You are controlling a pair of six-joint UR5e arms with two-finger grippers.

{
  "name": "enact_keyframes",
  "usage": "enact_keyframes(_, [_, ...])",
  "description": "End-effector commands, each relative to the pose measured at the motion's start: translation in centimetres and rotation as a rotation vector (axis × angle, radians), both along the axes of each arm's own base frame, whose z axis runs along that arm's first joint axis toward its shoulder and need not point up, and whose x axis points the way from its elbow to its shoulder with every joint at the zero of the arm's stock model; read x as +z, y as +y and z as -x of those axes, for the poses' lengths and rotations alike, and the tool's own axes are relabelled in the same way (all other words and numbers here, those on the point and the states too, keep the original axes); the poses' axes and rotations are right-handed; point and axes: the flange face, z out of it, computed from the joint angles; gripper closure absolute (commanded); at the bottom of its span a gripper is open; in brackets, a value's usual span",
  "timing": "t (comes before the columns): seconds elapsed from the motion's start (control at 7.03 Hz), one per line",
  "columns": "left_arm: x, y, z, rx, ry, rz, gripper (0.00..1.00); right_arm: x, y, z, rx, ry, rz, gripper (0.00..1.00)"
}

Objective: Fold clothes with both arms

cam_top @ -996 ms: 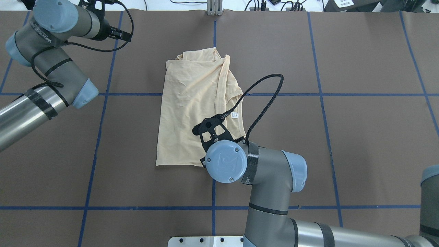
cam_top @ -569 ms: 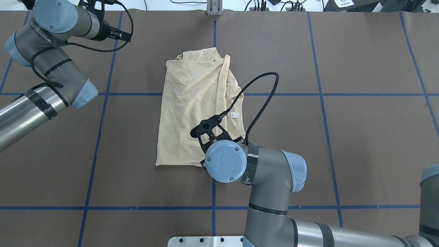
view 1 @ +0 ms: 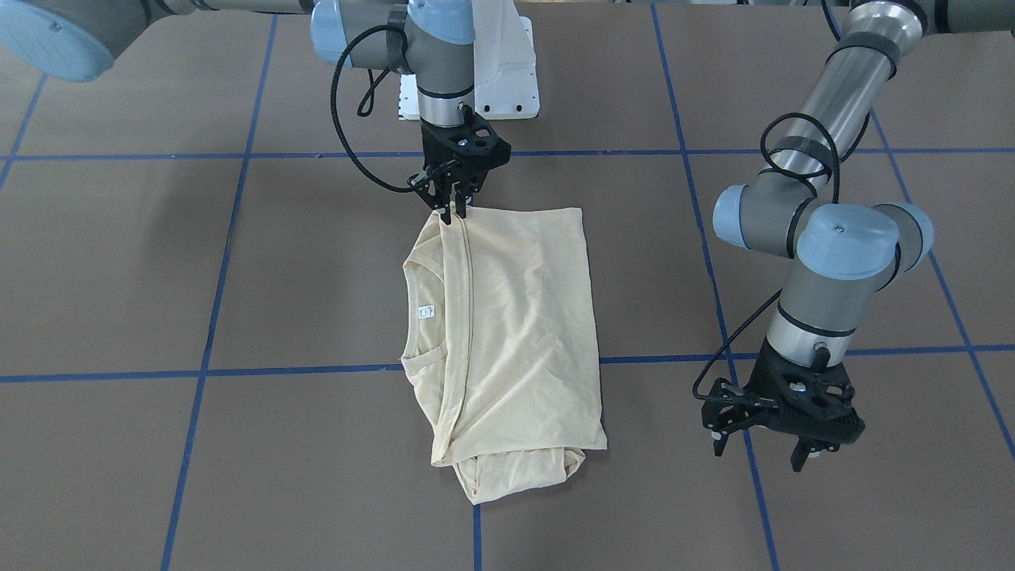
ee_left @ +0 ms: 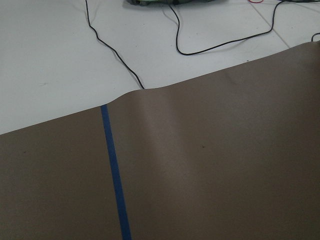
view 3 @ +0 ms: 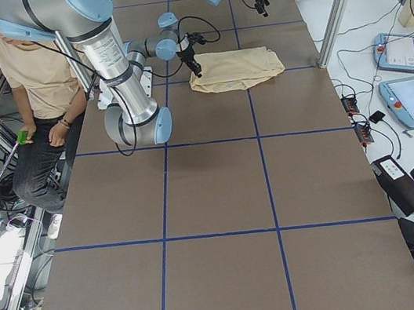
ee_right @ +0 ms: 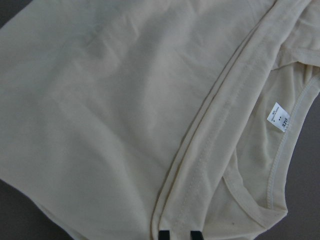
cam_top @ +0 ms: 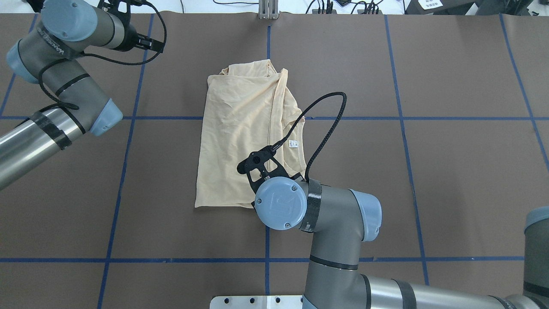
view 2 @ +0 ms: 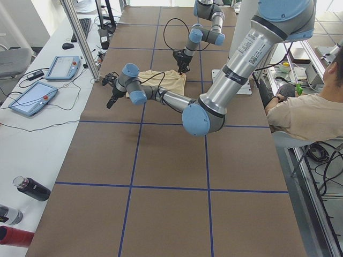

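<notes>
Overhead: the cream T-shirt point(cam_top: 240, 128) is laid centrally, the right gripper closing on its folded edge at 5 o'clock; a fold is likely begun. The left gripper point(view 1: 757, 454) is held spread at 10 o'clock.

A white neck label point(ee_right: 279, 116) is sewn inside the collar of the T-shirt point(ee_right: 100, 100), up and to the right of the right pincer point(ee_right: 180, 235); its print is too small to read. The blue joint cap point(cam_top: 281, 205) directly above this pincer bears an embossed "UR" mark. White lettering point(cam_top: 50, 42) on the left arm point(cam_top: 64, 81), far left of this pincer, is not legible.
</notes>
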Motion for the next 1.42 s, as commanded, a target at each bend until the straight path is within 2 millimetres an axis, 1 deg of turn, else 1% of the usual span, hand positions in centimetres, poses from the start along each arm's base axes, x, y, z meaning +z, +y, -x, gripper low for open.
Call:
enact_keyframes(0.0, [0.0,0.0,0.0,0.001,-0.001,-0.001,0.00,0.2,0.0,0.0,-0.001,0.002,0.001,0.76])
enact_keyframes(0.43, [0.0,0.0,0.0,0.000,0.000,0.000,0.00,0.4,0.5,0.2,-0.005,-0.001,0.003,0.75])
enact_keyframes(0.57, [0.0,0.0,0.0,0.000,0.000,0.000,0.00,0.4,0.6,0.2,-0.004,-0.002,0.006,0.83])
enact_keyframes(0.71, [0.0,0.0,0.0,0.000,0.000,0.000,0.00,0.4,0.7,0.1,-0.003,-0.001,0.008,1.00])
enact_keyframes(1.0, [-0.2,0.0,0.0,0.001,0.001,-0.003,0.00,0.9,0.7,-0.4,0.000,-0.003,0.008,1.00])
enact_keyframes(1.14, [-0.4,0.0,0.0,0.001,0.004,-0.007,0.00,1.3,0.9,-2.8,0.014,-0.022,0.010,1.00])
enact_keyframes(1.28, [-0.4,0.0,0.0,0.000,0.005,-0.006,0.00,3.8,1.9,-6.5,0.077,-0.051,0.073,1.00])
